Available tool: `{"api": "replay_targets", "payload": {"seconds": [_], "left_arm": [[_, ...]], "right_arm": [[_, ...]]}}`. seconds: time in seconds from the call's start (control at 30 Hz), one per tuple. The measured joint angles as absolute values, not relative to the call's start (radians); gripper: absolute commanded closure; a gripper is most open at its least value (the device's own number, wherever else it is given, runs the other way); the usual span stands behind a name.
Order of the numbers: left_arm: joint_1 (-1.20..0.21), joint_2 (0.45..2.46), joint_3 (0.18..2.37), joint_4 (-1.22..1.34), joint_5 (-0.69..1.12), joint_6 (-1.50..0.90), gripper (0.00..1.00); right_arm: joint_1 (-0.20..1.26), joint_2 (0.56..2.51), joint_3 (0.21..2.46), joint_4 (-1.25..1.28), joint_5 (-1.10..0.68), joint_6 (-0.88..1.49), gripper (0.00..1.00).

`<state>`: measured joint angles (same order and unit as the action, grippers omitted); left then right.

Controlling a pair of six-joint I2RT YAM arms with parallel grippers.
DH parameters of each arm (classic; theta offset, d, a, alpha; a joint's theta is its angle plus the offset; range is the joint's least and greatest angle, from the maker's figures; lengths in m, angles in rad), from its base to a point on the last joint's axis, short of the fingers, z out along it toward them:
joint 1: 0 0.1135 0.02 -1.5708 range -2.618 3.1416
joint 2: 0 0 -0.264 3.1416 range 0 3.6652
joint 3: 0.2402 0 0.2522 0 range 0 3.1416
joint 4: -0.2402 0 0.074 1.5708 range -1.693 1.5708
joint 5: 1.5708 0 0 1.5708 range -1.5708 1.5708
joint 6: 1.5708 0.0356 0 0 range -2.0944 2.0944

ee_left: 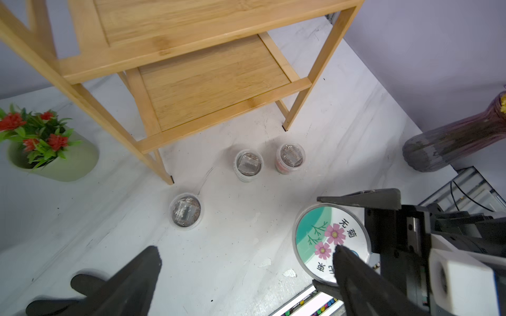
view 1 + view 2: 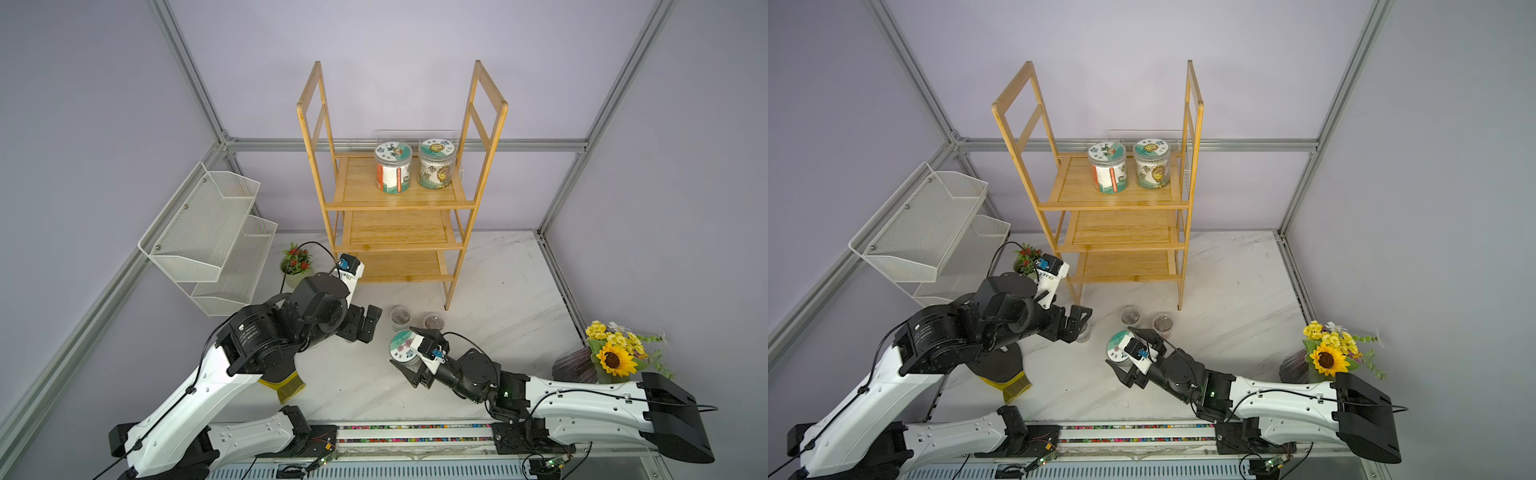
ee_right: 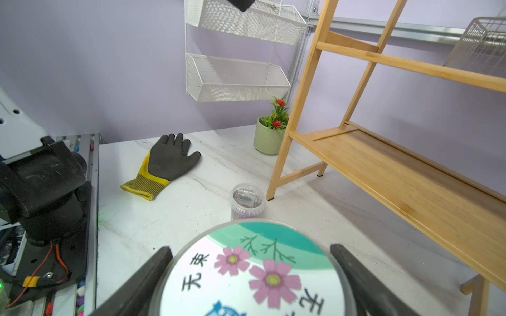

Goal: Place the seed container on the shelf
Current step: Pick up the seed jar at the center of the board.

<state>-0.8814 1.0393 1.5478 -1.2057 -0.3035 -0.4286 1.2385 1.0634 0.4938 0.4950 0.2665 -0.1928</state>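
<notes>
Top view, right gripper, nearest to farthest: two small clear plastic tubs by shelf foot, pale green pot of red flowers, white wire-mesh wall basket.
1. Two small clear plastic tubs, just beyond the right gripper, which clasps the flower-lidded seed container.
2. Pale green pot of red flowers, left of the bamboo shelf.
3. White wire-mesh wall basket, high on the left wall.

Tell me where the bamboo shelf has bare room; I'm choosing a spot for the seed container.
Middle tier and bottom tier look bare; the top tier is free toward the wire basket. Crowded: two jars on its other side.
</notes>
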Motion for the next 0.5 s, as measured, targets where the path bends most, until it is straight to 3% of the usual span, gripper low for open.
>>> {"api": "replay_targets", "payload": {"seconds": [0.5], "left_arm": [[-0.822, 0.872, 1.497, -1.205, -0.529, -0.462, 0.00]], "right_arm": [[1.238, 1.100, 0.759, 0.483, 0.184, -0.177, 0.63]]}}
